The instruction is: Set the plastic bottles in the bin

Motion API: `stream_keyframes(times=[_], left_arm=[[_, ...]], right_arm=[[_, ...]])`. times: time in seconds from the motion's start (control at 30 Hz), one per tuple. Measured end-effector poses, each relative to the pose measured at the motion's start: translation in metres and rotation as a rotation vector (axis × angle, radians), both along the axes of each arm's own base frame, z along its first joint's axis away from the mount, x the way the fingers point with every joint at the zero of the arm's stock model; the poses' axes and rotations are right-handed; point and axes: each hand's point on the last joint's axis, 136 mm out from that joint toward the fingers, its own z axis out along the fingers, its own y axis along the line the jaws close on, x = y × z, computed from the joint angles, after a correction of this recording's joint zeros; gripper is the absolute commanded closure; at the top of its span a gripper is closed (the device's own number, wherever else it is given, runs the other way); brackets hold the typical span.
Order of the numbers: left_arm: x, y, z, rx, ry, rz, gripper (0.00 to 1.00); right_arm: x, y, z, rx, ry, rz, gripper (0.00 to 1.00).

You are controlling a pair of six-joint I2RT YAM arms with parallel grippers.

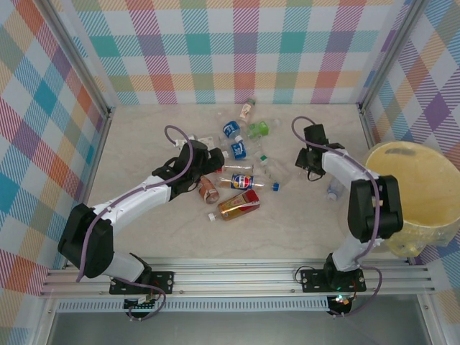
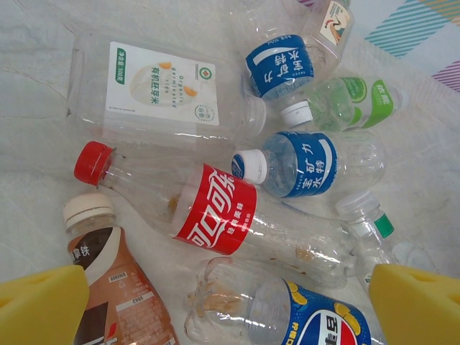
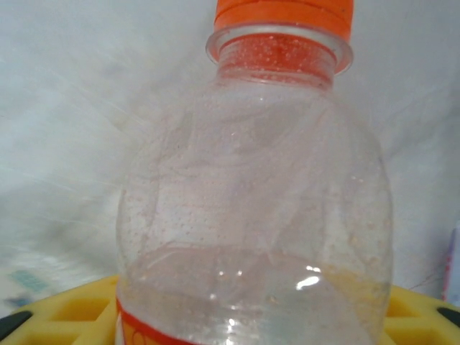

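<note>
Bottles lie scattered across the middle of the tabletop, most on their sides and several touching. The bin stands at the right edge, well apart from the heap; one clear bottle lies beside the right arm.

The left gripper hovers over the left part of the heap with its jaws spread wide and nothing between them. Below it a red-label bottle lies slantwise with its red cap toward the left. A brown bottle with a cream cap is just beside it, and a Pepsi bottle is on its other side. Farther off are two blue-label bottles, a green-label bottle and a big white-label bottle.

The right gripper is right of the heap, toward the far edge. An orange-cap bottle, clear and beaded with droplets, sits between its fingers, cap pointing away from the wrist. The yellow pads flank it close on both sides; I cannot tell whether they are pinching it.
</note>
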Motion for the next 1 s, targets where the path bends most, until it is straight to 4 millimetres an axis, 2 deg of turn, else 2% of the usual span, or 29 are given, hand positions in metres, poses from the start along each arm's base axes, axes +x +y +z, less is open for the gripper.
stream_keyframes(times=[0.37,0.6,0.73,0.83,1.0], left_arm=[[0.000,0.000,-0.003,0.004,0.006,-0.001,0.00],[0.001,-0.001,-0.003,0.002,0.007,-0.002,0.00],[0.002,-0.002,-0.006,0.001,0.012,-0.001,0.00],[0.002,-0.004,-0.012,0.003,0.027,-0.005,0.00],[0.001,-0.007,-0.021,0.004,0.051,-0.019,0.00]], right_arm=[[0.000,0.015,0.136,0.030,-0.347,0.123,0.55],[-0.014,0.012,0.242,-0.004,-0.592,0.179,0.55],[-0.029,0.000,0.296,-0.083,-0.706,0.172,0.54],[-0.042,-0.019,0.318,-0.195,-0.750,0.129,0.54],[-0.053,-0.057,0.326,-0.406,-0.724,0.023,0.55]])
